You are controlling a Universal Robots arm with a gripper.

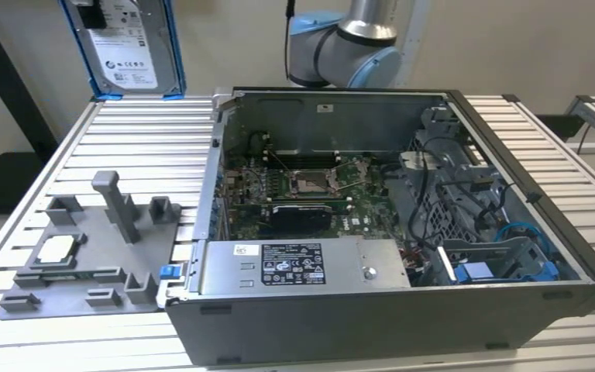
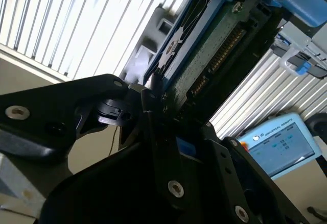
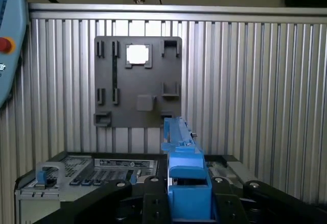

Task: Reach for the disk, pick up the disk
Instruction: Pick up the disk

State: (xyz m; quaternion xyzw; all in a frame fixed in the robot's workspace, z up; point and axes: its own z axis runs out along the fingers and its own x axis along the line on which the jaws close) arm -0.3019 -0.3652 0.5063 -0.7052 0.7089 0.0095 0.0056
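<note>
Disk [image 1: 130, 46] hangs upright, long axis vertical, labelled face toward the exterior view, clamped edgewise in the gripper [image 3: 187, 189].

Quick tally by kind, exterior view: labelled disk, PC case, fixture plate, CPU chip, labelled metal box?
disk: 1
open PC case: 1
grey fixture plate: 1
processor chip: 1
labelled grey metal box: 1
Total: 5
</note>
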